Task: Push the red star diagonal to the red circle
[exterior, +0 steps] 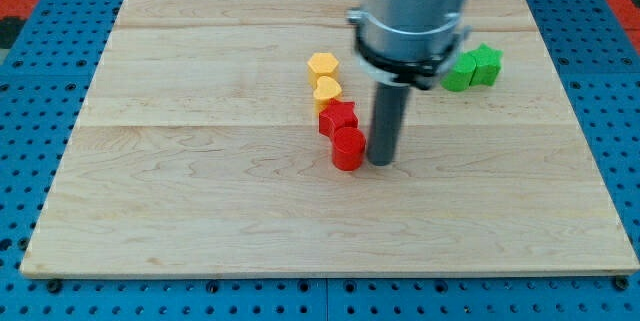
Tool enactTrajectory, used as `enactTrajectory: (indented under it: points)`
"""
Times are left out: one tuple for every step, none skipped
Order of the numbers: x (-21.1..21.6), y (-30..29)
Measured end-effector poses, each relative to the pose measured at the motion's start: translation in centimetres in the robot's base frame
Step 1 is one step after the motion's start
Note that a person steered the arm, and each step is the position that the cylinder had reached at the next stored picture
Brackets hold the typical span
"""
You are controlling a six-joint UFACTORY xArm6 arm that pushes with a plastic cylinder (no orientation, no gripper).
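The red circle (348, 148) stands near the board's middle. The red star (338, 119) sits just above it and slightly to the left, touching it. My tip (382, 163) is on the board right beside the red circle's right side, touching it or nearly so. The dark rod rises from there to the grey arm body at the view's top.
Two yellow blocks, a hexagon (323, 65) and another yellow block (327, 91), stand in a column just above the red star. Two green blocks (473, 67) sit together at the upper right, partly behind the arm. The wooden board (180, 181) lies on a blue pegboard.
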State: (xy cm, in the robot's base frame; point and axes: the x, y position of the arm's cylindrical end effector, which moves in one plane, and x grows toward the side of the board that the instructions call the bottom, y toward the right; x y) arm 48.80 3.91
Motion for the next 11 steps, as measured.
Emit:
enactTrajectory:
  points:
    - [-0.6,-6.9]
    - [2.0,-3.0]
    - [0.9,3.6]
    - [-3.6,0.0]
    - [-6.5,-9.2]
    - [-8.1,-11.4]
    - [-6.4,-10.6]
    - [-6.5,-5.2]
    - [-6.6,-0.6]
    - [-8.2,-2.5]
    - [-10.7,-9.4]
